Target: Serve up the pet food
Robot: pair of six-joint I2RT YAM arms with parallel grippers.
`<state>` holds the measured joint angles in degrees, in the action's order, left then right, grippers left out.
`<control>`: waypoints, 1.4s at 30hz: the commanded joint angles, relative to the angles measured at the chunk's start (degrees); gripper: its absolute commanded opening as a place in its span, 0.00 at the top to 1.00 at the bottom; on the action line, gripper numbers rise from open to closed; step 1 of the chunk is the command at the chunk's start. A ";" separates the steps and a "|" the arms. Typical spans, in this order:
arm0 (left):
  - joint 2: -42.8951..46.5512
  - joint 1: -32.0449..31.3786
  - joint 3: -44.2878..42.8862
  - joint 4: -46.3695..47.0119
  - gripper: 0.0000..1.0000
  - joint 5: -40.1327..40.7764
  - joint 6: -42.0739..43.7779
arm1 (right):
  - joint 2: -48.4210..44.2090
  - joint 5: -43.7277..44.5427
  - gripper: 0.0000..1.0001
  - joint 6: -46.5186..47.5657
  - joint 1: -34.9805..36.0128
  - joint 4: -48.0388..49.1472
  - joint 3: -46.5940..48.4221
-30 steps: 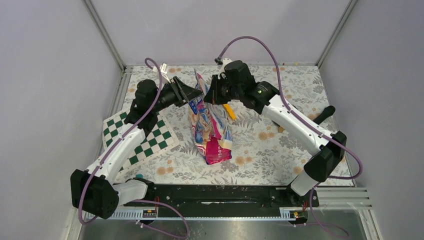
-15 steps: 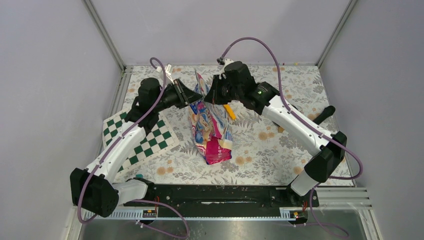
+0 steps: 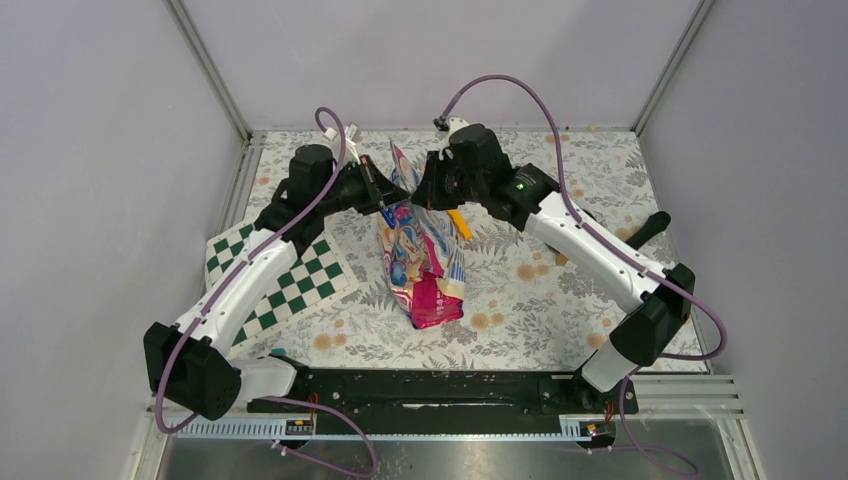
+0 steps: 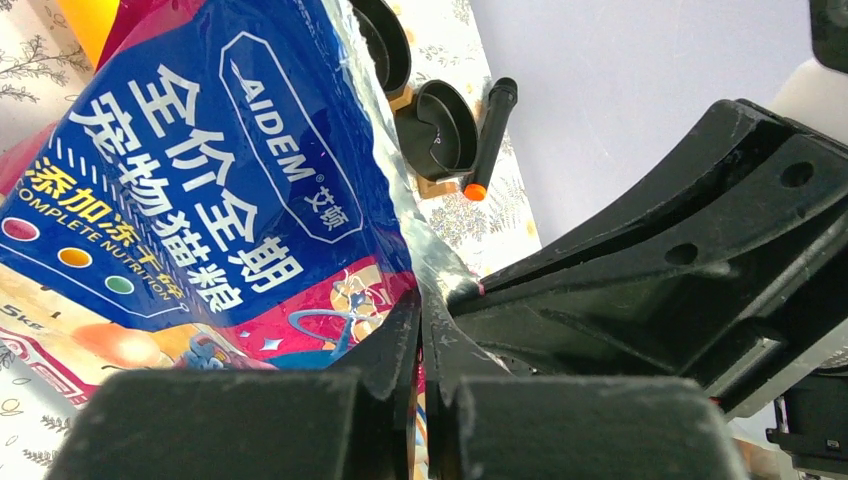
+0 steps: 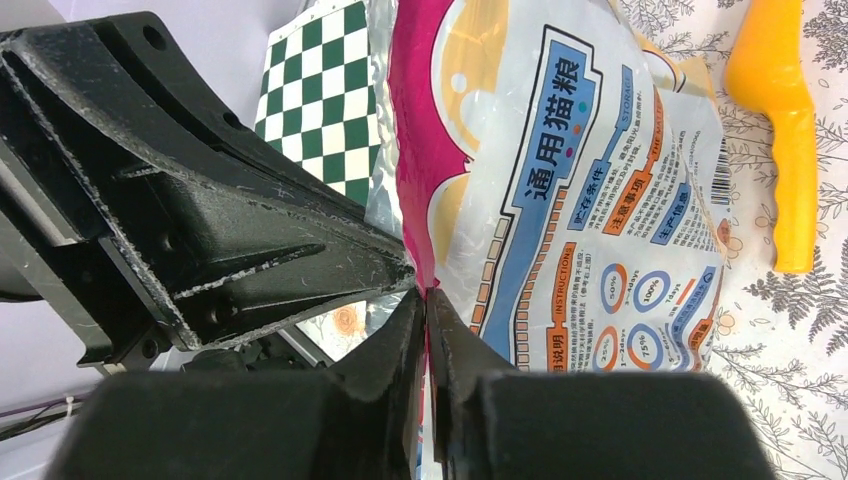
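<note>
Well, pet food bag (image 3: pixel 425 265) on floral cloth (image 3: pixel 560 290) w/ grey walls (image 3: pixel 100 150) round.

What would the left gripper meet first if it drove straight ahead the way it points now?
The pet food bag: the left gripper is shut on its top edge. Just behind that edge is the right gripper, almost tip to tip, so it is probably next.

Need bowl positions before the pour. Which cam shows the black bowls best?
Left wrist: both black bowls show past the pet food bag, near the wall. Top external: can't make them out there. Right wrist: not in view.
</note>
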<state>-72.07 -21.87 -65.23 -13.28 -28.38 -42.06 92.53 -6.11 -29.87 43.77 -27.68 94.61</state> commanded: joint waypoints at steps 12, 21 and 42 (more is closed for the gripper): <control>-2.41 -0.29 -3.66 0.47 1.00 -1.30 -2.62 | 2.04 7.23 0.81 9.50 3.07 -7.35 3.74; 0.49 -0.34 -4.24 -5.08 1.00 7.64 4.00 | -1.03 25.06 1.00 9.79 3.14 -11.67 6.94; 0.28 -0.36 -3.24 -10.10 1.00 14.28 8.92 | 0.33 33.48 1.00 12.54 3.78 -14.67 10.06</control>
<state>-72.69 -24.01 -68.55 -17.47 -21.47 -36.95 94.08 16.10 -21.21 49.63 -36.84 101.45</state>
